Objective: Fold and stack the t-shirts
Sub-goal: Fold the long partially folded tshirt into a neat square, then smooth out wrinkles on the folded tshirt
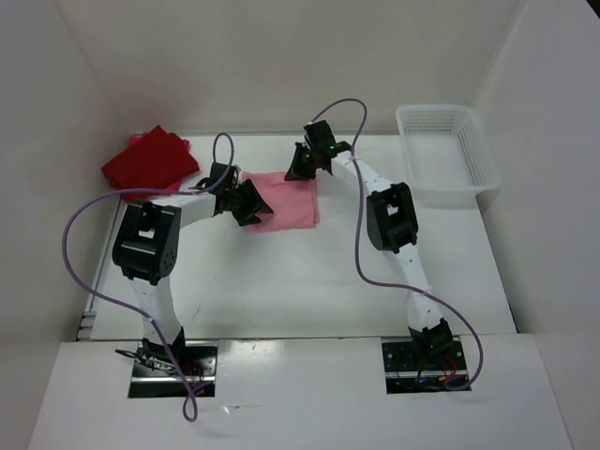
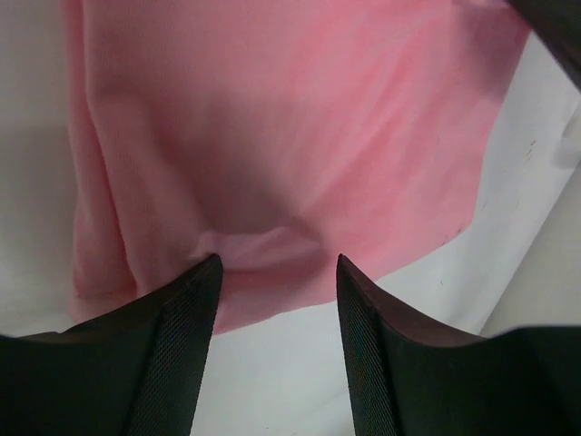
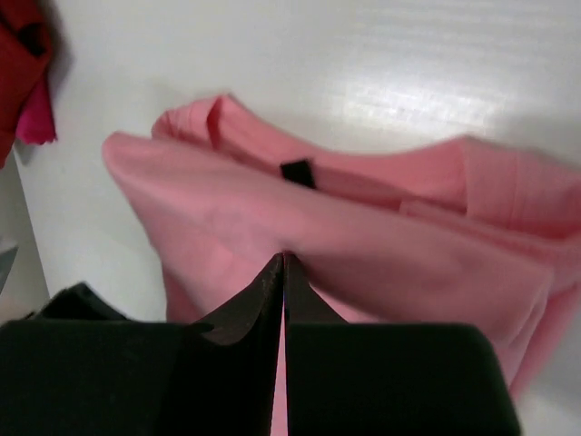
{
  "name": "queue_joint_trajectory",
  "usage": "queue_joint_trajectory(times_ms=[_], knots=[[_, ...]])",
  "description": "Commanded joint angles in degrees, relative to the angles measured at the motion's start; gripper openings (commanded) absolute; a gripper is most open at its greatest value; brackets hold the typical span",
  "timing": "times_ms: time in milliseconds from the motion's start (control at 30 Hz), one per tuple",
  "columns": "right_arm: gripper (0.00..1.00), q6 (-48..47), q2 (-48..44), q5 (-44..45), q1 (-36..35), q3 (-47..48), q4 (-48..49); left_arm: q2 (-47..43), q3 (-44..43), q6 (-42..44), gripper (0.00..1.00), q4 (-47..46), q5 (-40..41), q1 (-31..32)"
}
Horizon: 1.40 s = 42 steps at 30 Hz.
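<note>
The light pink t-shirt (image 1: 289, 200) lies partly folded in the middle of the table, between the two grippers. My left gripper (image 1: 251, 204) is open at its left edge, its jaws apart over the shirt's hem (image 2: 272, 245). My right gripper (image 1: 307, 161) is shut on a fold of the light pink t-shirt (image 3: 363, 245) at its far edge and holds that fold raised. The dark red t-shirt (image 1: 150, 161) lies folded at the far left on the crimson-pink one (image 1: 137, 140), whose edge peeks out.
A white mesh basket (image 1: 448, 155) stands at the far right of the table. White walls close in the table on the left, back and right. The left arm's purple cable (image 1: 80, 272) loops over the left edge.
</note>
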State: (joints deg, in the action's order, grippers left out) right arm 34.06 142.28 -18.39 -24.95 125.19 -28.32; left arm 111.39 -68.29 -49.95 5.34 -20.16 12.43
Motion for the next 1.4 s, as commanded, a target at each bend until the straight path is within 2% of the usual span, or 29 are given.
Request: queue_joint_trajectory(times_ms=[0, 67, 100, 167, 200, 233, 300, 400, 467, 600, 667, 733, 867, 900, 967, 1000, 1033, 1067, 1100, 1133, 1167, 1267, 1367], knots=[[0.05, 1.4, 6.7, -1.6, 1.8, 11.3, -1.9, -0.7, 2.7, -0.1, 0.61, -2.4, -0.4, -0.5], [0.05, 2.8, 10.9, -1.6, 3.0, 20.4, -5.8, -2.0, 4.2, -0.1, 0.61, -2.4, -0.4, -0.5], [0.05, 2.8, 16.2, -1.6, 3.0, 29.6, -8.2, -3.3, 5.4, -0.1, 0.61, -2.4, -0.4, -0.5], [0.05, 3.5, 22.1, -1.6, 3.6, 40.5, -16.0, -4.9, 6.0, -0.1, 0.64, -2.4, 0.3, -0.5], [0.05, 4.2, 25.0, -2.2, 4.1, 52.6, -18.5, -6.7, 6.0, -0.1, 0.65, -1.8, 0.3, -0.5], [0.05, 4.8, 27.8, -3.8, 4.1, 53.3, -19.5, -7.6, 6.0, 0.6, 0.67, -1.8, 0.9, -0.5], [0.05, 5.4, 24.2, -5.1, 5.0, 49.0, -18.5, -10.0, 4.8, 1.2, 0.67, -0.4, 2.4, -0.5], [0.05, 1.3, 20.9, -0.2, 5.0, 54.7, -24.0, -11.8, 1.5, 1.9, 0.7, 1.0, 3.0, -0.5], [0.06, -0.7, 16.7, 2.5, 5.0, 53.1, -26.5, -11.8, -0.3, 1.9, 0.7, 1.0, 3.0, -1.1], [0.07, -4.6, 12.2, 0.6, 3.9, 53.8, -34.2, -4.9, -9.0, 4.2, 0.66, 1.0, 2.5, -1.6], [0.02, -4.6, 10.4, -0.5, 2.4, 52.6, -36.0, -1.5, -14.5, 4.9, 0.63, 1.0, 2.5, -1.6], [0.0, -5.7, 7.3, 0.3, 1.7, 52.6, -37.8, 3.5, -17.3, 4.3, 0.59, 1.0, 1.6, -2.3], [0.0, -6.4, -4.5, 3.4, 1.7, 42.2, -38.3, 8.8, -22.5, 3.5, 0.49, 0.3, 1.1, -4.2], [0.0, -7.0, -7.4, 4.8, 1.7, 37.5, -37.8, 10.6, -23.5, 3.5, 0.44, 0.3, 1.1, -4.9], [0.0, -7.0, -16.8, 5.5, 1.7, 31.4, -36.4, 12.0, -25.5, 4.2, 0.4, 1.0, 0.4, -5.6], [0.0, -7.0, -20.8, 5.5, 1.7, 18.9, -30.5, 12.6, -25.5, 4.2, 0.4, 1.0, 0.4, -6.1], [0.02, -7.0, -33.2, 5.5, 1.0, 7.3, -22.6, 12.6, -25.5, 4.2, 0.4, 1.0, 0.4, -6.1], [0.06, -3.3, -40.4, 4.1, 1.0, -6.4, -12.2, 12.6, -25.5, 4.2, 0.4, 0.2, 0.4, -6.1], [0.08, 0.2, -46.2, 1.8, 3.6, -27.9, 7.1, 13.1, -25.5, 4.2, 0.39, 0.2, 0.4, -6.1], [0.09, 3.5, -49.7, -5.4, 5.1, -35.1, 13.8, 13.8, -26.0, 4.2, 0.39, 0.2, 0.4, -6.6], [0.09, 6.0, -49.7, -7.5, 6.0, -38.8, 16.2, 14.3, -26.0, 4.2, 0.39, 0.2, -0.1, -6.6], [0.08, 0.8, -39.0, -9.4, 3.6, -35.8, 7.5, 15.6, -27.8, 4.2, 0.39, -0.3, -0.1, -6.6], [0.08, 0.0, -35.3, -13.1, 0.6, -38.1, 13.3, 16.2, -29.0, 4.2, 0.39, -0.3, 0.4, -6.6]])
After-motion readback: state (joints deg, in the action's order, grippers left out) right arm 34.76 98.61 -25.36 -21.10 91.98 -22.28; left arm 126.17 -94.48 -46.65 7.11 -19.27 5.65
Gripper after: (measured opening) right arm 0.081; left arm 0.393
